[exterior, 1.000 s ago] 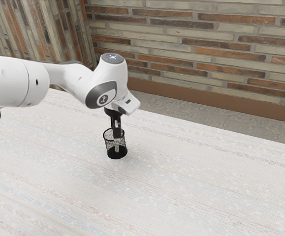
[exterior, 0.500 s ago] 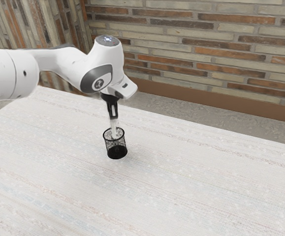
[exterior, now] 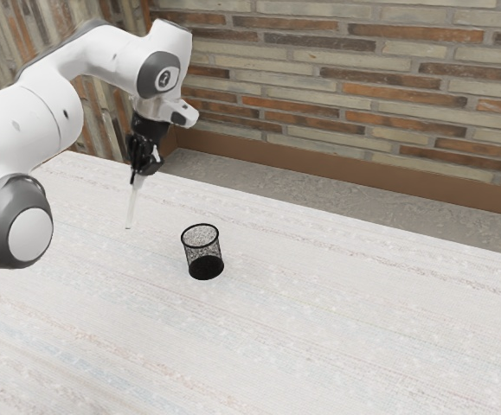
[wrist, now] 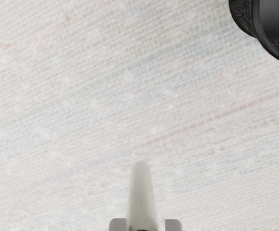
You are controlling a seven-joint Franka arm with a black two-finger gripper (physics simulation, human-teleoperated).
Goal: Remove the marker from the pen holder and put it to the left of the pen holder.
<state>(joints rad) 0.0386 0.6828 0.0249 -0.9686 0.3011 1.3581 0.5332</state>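
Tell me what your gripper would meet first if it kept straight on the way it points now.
The bare tabletop, most likely: the gripper points down, so the tip of the marker it holds should touch first. The pen holder looks off to the side. Height is hard to judge.

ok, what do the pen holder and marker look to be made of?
Pen holder: likely black-coated metal, low sheen; see-through mesh wall, smooth solid rim. Marker: probably plastic, smooth, whitish; even, grainless surface, though painted metal is possible.
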